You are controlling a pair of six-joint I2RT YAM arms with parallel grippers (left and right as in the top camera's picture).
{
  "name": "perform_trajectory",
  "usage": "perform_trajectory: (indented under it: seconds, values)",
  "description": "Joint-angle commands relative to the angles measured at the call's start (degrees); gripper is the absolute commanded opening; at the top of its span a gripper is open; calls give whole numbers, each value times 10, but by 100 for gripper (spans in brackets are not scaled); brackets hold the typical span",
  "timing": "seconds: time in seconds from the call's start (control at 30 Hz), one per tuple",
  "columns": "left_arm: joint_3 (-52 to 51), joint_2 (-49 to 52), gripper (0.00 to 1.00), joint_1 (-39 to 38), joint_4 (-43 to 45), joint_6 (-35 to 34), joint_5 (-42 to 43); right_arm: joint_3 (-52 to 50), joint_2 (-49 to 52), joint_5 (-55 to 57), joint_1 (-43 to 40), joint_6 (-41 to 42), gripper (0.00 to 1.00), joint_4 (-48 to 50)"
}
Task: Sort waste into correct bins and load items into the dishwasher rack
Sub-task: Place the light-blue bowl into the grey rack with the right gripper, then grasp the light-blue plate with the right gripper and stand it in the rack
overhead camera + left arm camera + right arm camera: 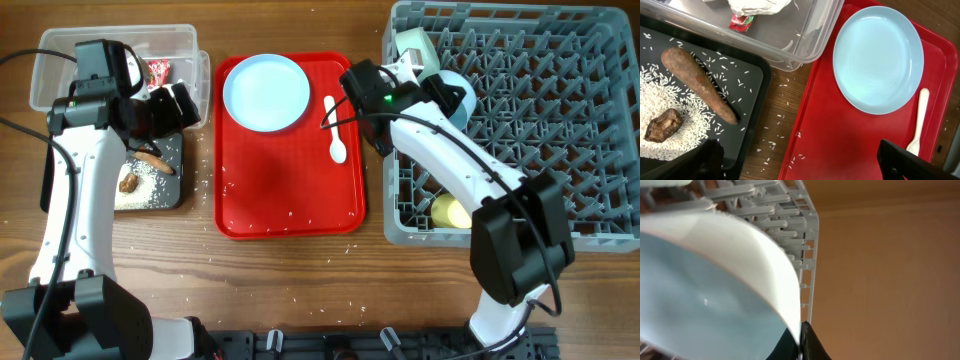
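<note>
My left gripper is open and empty, above the gap between the black tray and the red tray. The black tray holds rice crumbs, a brown stick and a brown lump. The clear tub holds the red wrapper and crumpled white paper. The pale blue plate and white spoon lie on the red tray. My right gripper is shut on the rim of a pale blue bowl at the grey rack.
A second bowl stands in the rack's back left corner and a yellow cup lies at its front left. The red tray sits between the bins and the rack. Rice grains are scattered on the tray and wood.
</note>
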Motion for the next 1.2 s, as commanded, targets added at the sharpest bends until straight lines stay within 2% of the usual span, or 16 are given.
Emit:
perform_trajectory:
  seconds: [0.0,0.1,0.2,0.27,0.3,0.33,0.37,0.47,0.53,0.77,0.9,0.93,0.97,1.0,1.07,1.17]
  values:
    - [8,-6,100,1,1,1,1,-1,16,-20,14,0,4,-8]
    - [8,-6,100,1,1,1,1,-1,16,-36,51,-2,8,-11]
    - [8,-6,100,1,1,1,1,-1,16,-66,67,-6,28,-11]
    - [8,-6,100,1,1,1,1,-1,15,-102,73,-42,45,-15]
    - [8,-6,100,1,1,1,1,-1,15,-106,75,-48,56,-16]
    - [8,-6,100,1,1,1,1,-1,15,-106,77,-48,86,-15]
    - [8,-6,100,1,1,1,1,-1,15,-106,79,-48,100,-15]
    - [8,-6,100,1,1,1,1,4,15,-116,79,-44,100,2]
    - [8,-6,100,1,1,1,1,20,11,-169,79,-47,100,21]
    - [8,-6,100,1,1,1,1,133,-4,-435,76,-44,100,85]
    - [8,-6,100,1,1,1,1,129,-5,-682,78,-30,100,169]
    - [8,-6,100,1,1,1,1,127,-4,-738,75,12,100,191]
    - [8,-6,100,1,1,1,1,119,-1,-776,69,122,100,228]
    - [8,-6,100,1,1,1,1,113,5,-774,66,220,99,251]
    - [8,-6,100,1,1,1,1,102,19,-751,64,354,95,272]
    - [8,-6,100,1,1,1,1,97,47,-751,68,433,95,285]
